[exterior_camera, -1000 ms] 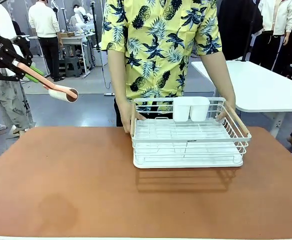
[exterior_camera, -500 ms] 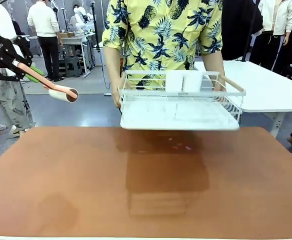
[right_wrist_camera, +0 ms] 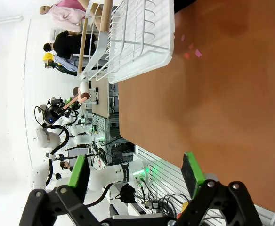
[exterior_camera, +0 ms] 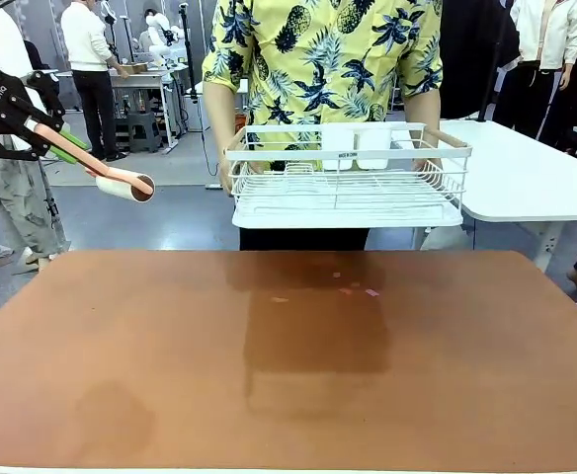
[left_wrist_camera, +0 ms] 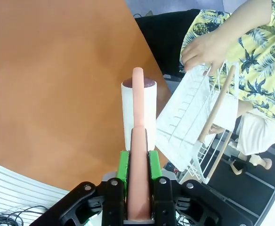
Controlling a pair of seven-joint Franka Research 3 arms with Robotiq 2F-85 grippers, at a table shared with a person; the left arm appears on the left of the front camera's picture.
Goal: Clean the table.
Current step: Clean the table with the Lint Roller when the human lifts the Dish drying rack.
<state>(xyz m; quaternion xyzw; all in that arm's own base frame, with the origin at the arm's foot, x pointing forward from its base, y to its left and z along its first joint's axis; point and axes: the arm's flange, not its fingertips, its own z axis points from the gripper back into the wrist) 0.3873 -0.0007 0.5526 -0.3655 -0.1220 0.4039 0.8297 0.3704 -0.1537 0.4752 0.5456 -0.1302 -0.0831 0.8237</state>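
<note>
The reddish-brown table [exterior_camera: 121, 346] holds a few small pink scraps [exterior_camera: 353, 289] near its far middle. My left gripper [exterior_camera: 43, 136] hangs high off the table's left side, shut on the pink handle of a lint roller [exterior_camera: 125, 185]. In the left wrist view the green pads [left_wrist_camera: 123, 165] clamp the lint roller [left_wrist_camera: 138, 113] above the table [left_wrist_camera: 43, 70]. My right gripper [right_wrist_camera: 135, 172] is open with nothing between its fingers, over the table [right_wrist_camera: 231, 94], with the scraps [right_wrist_camera: 191, 49] farther off.
A person at the far side holds a white wire dish rack [exterior_camera: 348, 183] in both hands, lifted above the table's far edge, with its shadow on the top. The rack [left_wrist_camera: 189, 122] is close to the roller. A white-topped table [exterior_camera: 526, 168] stands back right.
The person has lifted the dish rack off the table and drawn it back, uncovering the pink scraps. My left arm and the roller have stayed put.
</note>
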